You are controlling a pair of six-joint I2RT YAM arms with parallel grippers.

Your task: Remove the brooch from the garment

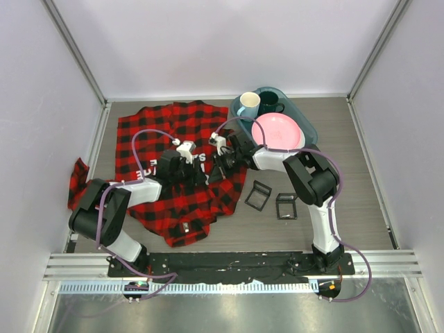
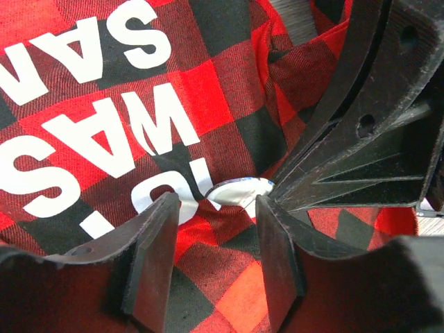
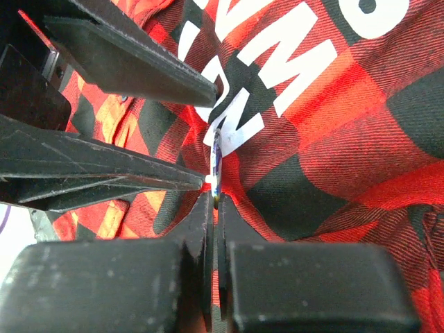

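Nearest you, the garment's collar lies rumpled just ahead of the arm bases, and two small black frames sit on the bare table to its right.

Above the middle of the shirt your two wrists meet. Your right gripper has its fingers pressed together on the lower rim of the brooch, a thin pale disc that its own camera sees edge-on. Your left gripper is spread, one finger to each side of the disc, and it pinches nothing. From the left wrist the brooch shows as a white arc on the cloth just under the white lettering, beside the right gripper's black frame.

So the grasp looks made, but the removal is not. The brooch is at the cloth and the flannel puckers around it, so I judge it still fastened. What is left is to hold the fabric, work the brooch loose and lift it clear.

Beyond the shirt, at the far right, a teal tray holds a pink plate and two mugs.
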